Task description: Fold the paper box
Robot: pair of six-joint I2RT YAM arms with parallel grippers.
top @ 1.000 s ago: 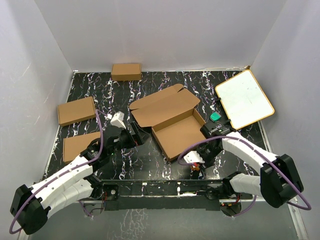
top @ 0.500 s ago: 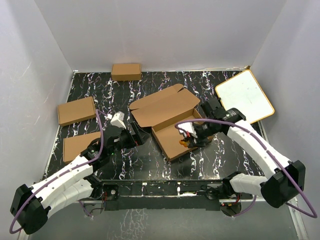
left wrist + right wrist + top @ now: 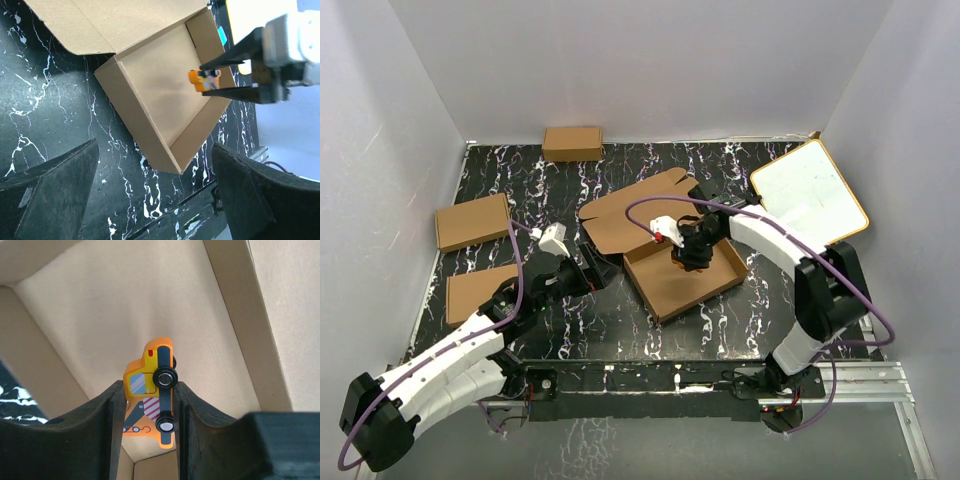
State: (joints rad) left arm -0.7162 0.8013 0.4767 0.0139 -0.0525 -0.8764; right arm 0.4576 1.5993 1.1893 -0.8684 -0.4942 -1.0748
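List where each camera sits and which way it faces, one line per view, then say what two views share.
Top external: fixed above and behind the arms, looking down on the table; both arms, the left tool and the right tool show.
Left wrist: on the left arm, facing the paper box and the right tool beyond it; its own open fingers frame the bottom.
Right wrist: on the right arm, looking into the box; its fingers clamp an orange toy truck.
Shared: both wrist views show the truck and the box's inside.
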